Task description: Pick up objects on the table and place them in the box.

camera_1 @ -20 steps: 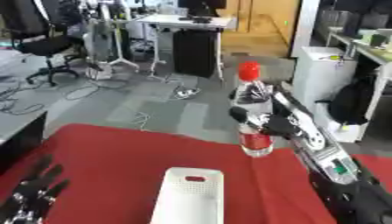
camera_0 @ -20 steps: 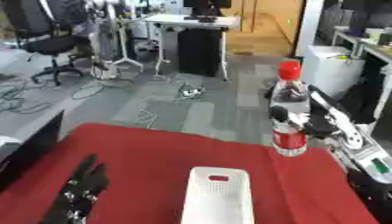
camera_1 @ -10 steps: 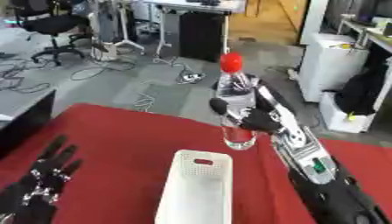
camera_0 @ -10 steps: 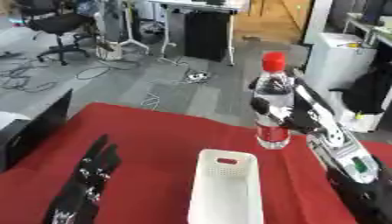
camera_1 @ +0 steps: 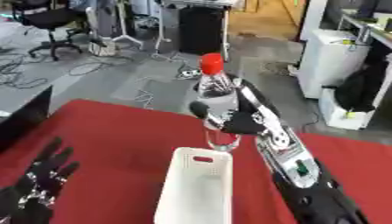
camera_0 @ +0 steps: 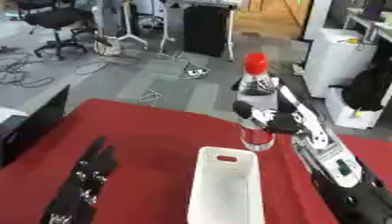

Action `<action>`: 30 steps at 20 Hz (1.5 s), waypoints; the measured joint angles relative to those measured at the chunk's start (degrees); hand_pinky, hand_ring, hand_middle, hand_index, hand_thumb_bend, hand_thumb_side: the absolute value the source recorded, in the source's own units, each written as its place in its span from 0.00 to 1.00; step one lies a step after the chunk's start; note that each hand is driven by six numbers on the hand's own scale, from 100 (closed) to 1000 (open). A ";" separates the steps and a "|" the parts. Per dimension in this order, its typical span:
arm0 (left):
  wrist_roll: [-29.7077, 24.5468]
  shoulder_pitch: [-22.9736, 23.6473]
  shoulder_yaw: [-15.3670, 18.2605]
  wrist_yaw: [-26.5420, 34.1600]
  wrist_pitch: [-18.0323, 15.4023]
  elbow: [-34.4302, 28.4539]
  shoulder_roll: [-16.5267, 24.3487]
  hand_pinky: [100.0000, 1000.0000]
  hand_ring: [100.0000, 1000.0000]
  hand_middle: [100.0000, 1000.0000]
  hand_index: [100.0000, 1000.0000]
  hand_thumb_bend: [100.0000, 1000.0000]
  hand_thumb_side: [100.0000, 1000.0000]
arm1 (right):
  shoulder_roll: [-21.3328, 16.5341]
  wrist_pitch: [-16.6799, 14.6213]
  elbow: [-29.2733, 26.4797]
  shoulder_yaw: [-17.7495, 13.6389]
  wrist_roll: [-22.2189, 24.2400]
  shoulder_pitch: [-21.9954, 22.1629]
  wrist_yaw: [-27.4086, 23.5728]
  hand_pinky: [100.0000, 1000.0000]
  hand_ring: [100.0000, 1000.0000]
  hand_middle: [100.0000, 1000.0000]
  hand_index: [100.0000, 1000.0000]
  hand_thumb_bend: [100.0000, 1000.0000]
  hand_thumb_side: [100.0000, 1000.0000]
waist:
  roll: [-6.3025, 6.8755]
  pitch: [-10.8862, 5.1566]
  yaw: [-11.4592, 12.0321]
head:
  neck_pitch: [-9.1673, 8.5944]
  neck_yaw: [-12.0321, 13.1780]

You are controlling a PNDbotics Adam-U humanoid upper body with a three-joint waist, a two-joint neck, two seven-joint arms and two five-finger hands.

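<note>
Near the centre of the frame, the right hand has its fingers wrapped around a clear bottle with a red cap, holding it upright just above the far end of the white box. The box lies lengthwise on the red surface in the lower middle. The left hand rests at the lower left with its fingers spread apart and straight, holding nothing.
</note>
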 measured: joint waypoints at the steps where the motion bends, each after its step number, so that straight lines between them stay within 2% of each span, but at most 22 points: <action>1: -0.05 -0.03 -0.01 -0.01 0.01 0.00 0.00 0.93 1.00 0.99 0.82 0.19 0.99 | 0.30 -0.01 0.01 -0.02 0.00 0.00 0.50 0.00 0.00 0.00 0.07 0.47 0.29 | -0.08 0.11 0.18 | 0.00 -0.33; 8: -0.39 -0.33 -0.15 -0.03 -0.02 0.00 0.00 0.93 1.00 0.99 0.82 0.19 0.99 | 2.10 0.72 0.38 -0.94 -0.60 0.28 2.58 0.00 0.00 0.00 0.09 0.46 0.33 | -0.30 0.28 0.52 | 0.56 -3.07; 10: -0.39 -0.38 -0.15 -0.03 -0.02 0.00 0.00 0.93 1.00 0.99 0.82 0.19 0.99 | 2.71 1.07 0.52 -1.18 -0.69 0.80 2.98 0.00 0.00 0.00 0.15 0.45 0.37 | -0.32 0.28 0.53 | 1.04 -3.74; 11: -0.39 -0.38 -0.15 -0.03 -0.03 0.00 0.00 0.93 1.00 0.99 0.82 0.19 0.99 | 2.93 1.28 0.64 -1.23 -0.71 1.11 3.14 0.00 0.00 0.03 0.21 0.46 0.39 | -0.32 0.28 0.52 | 1.27 -3.84; 13: -0.38 -0.38 -0.14 -0.05 -0.04 0.00 0.00 0.93 1.00 0.99 0.82 0.19 0.99 | 3.35 1.47 0.71 -1.26 -0.85 1.66 3.19 0.00 0.00 0.17 0.37 0.47 0.43 | -0.32 0.28 0.49 | 1.69 -4.30; 14: -0.37 -0.38 -0.12 -0.05 -0.05 0.01 0.00 0.93 1.00 0.99 0.82 0.19 0.99 | 3.49 1.57 0.71 -1.27 -0.95 1.80 3.22 0.00 0.01 0.21 0.41 0.47 0.43 | -0.32 0.28 0.44 | 1.89 -4.33; 15: -0.36 -0.38 -0.12 -0.06 -0.05 0.01 0.00 0.93 1.00 0.99 0.82 0.19 0.99 | 3.58 1.63 0.70 -1.28 -1.01 1.92 3.33 0.04 0.13 0.31 0.49 0.46 0.45 | -0.32 0.28 0.43 | 2.08 -4.36; 17: -0.35 -0.37 -0.12 -0.07 -0.07 0.01 0.00 0.93 1.00 0.99 0.82 0.19 0.99 | 3.73 1.63 0.69 -1.27 -1.01 2.25 3.71 0.24 0.36 0.50 0.63 0.46 0.49 | -0.32 0.28 0.39 | 2.15 -4.79; 18: -0.31 -0.37 -0.11 -0.08 -0.10 0.02 0.00 0.93 1.00 0.99 0.82 0.19 0.99 | 3.74 1.61 0.68 -1.27 -0.99 2.26 3.92 0.20 0.32 0.46 0.60 0.46 0.49 | -0.31 0.28 0.39 | 2.16 -4.83; 19: -0.28 -0.36 -0.11 -0.08 -0.14 0.02 0.00 0.93 1.00 0.99 0.82 0.19 0.99 | 3.74 1.57 0.65 -1.26 -0.94 2.26 4.15 0.49 0.57 0.70 0.74 0.46 0.53 | -0.31 0.28 0.39 | 2.17 -4.85; 20: -0.25 -0.36 -0.10 -0.09 -0.16 0.03 0.00 0.93 1.00 0.99 0.82 0.19 0.99 | 3.74 1.46 0.57 -1.23 -0.80 2.26 4.35 0.52 0.60 0.73 0.76 0.46 0.54 | -0.30 0.28 0.40 | 2.28 -4.91; 21: -0.23 -0.35 -0.10 -0.09 -0.19 0.06 0.00 0.93 1.00 0.99 0.82 0.19 0.99 | 3.74 1.30 0.33 -1.23 -0.55 2.27 4.56 0.64 0.72 0.82 0.83 0.46 0.57 | -0.27 0.28 0.40 | 2.47 -5.09; 22: -0.19 -0.35 -0.10 -0.10 -0.22 0.13 0.00 0.93 1.00 0.99 0.82 0.19 0.99 | 3.74 1.12 0.08 -1.22 -0.22 2.27 4.72 0.62 0.71 0.81 0.82 0.46 0.57 | -0.22 0.28 0.43 | 2.59 -5.29; 23: -0.17 -0.34 -0.10 -0.10 -0.25 0.16 0.00 0.93 1.00 1.00 0.82 0.19 0.99 | 3.74 0.96 -0.04 -1.22 0.13 2.27 4.87 0.74 0.80 0.89 0.89 0.46 0.61 | -0.20 0.28 0.43 | 2.60 -5.33; 25: -0.15 -0.33 -0.10 -0.11 -0.26 0.16 0.00 0.93 1.00 1.00 0.82 0.19 0.99 | 3.74 0.55 -0.22 -1.22 0.76 2.27 5.15 0.80 0.84 0.93 0.93 0.46 0.63 | -0.14 0.33 0.43 | 2.64 -5.35; 26: -0.15 -0.31 -0.09 -0.11 -0.26 0.17 0.00 0.93 1.00 1.00 0.82 0.19 0.99 | 3.74 0.36 -0.31 -1.22 1.05 2.27 5.18 0.80 0.84 0.93 0.93 0.46 0.64 | -0.08 0.39 0.44 | 2.65 -5.37; 27: -0.15 -0.26 -0.09 -0.11 -0.26 0.17 0.00 0.93 1.00 1.00 0.82 0.19 0.99 | 3.74 0.22 -0.33 -1.22 1.32 2.27 5.19 0.87 0.88 0.96 0.97 0.48 0.66 | 0.02 0.43 0.44 | 2.66 -5.51; 28: -0.15 -0.17 -0.09 -0.11 -0.26 0.17 0.00 0.93 1.00 1.00 0.82 0.19 0.99 | 3.74 0.04 -0.33 -1.22 1.52 2.27 5.19 0.85 0.87 0.96 0.96 0.47 0.66 | 0.10 0.45 0.44 | 2.66 -5.62; 29: -0.15 -0.12 -0.09 -0.11 -0.27 0.17 0.00 0.93 1.00 1.00 0.82 0.19 0.99 | 3.73 -0.09 -0.34 -1.22 1.65 2.27 5.19 0.92 0.90 0.98 1.00 0.48 0.68 | 0.14 0.45 0.44 | 2.66 -5.77; 30: -0.15 -0.11 -0.09 -0.12 -0.27 0.17 0.00 0.93 1.00 1.00 0.82 0.19 0.99 | 3.73 -0.22 -0.34 -1.22 1.78 2.27 5.19 0.93 0.91 0.98 1.00 0.48 0.68 | 0.14 0.47 0.44 | 2.66 -5.79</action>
